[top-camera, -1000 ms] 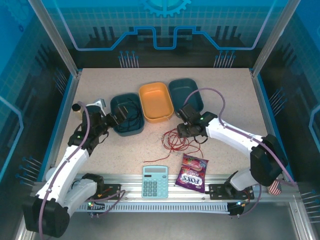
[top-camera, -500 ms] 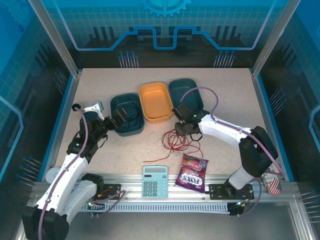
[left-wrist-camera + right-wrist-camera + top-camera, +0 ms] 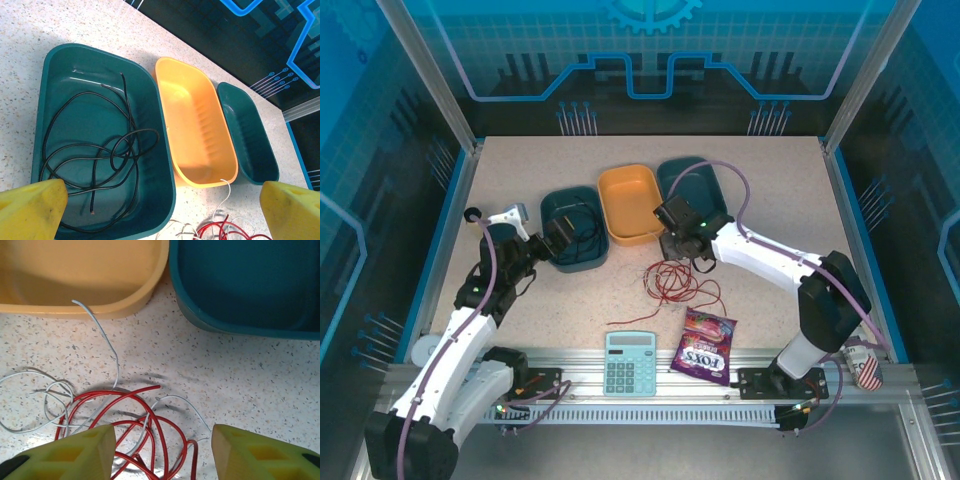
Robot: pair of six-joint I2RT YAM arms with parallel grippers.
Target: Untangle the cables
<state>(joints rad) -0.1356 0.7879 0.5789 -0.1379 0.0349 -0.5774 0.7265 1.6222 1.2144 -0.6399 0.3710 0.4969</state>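
Cables, 3 thin wires, lie in 2 places. The black cable (image 3: 95, 155) is coiled in loose loops inside the left green tub (image 3: 47, 65), apart from the others. The red cable (image 3: 135, 425) and the white cable (image 3: 102, 332) are tangled together on the speckled table (image 3: 770, 180), just in front of the orange tub (image 3: 632, 205). The white cable's free end reaches the foot of that tub.

The right green tub (image 3: 685, 185) stands beside the orange one, and the 3 tubs form a row.

The right gripper (image 3: 162, 450) hovers over the far edge of the red and white tangle. Its 2 yellow fingers (image 3: 65, 455) stand apart with nothing between them. 1 second ago it hung lower in the overhead view, right over the red loops. It has since moved away from the arm bases, toward the gap between the orange tub and the right green tub. The tangle has kept its place and shape.

The left gripper (image 3: 160, 215) is spread as wide as it goes and holds nothing. It points at the near rim of the left green tub. Its arm has shifted only slightly in the last second.

A calculator (image 3: 631, 363) and a bag of sweets (image 3: 705, 345) lie side by side near the front edge, close to the wires.
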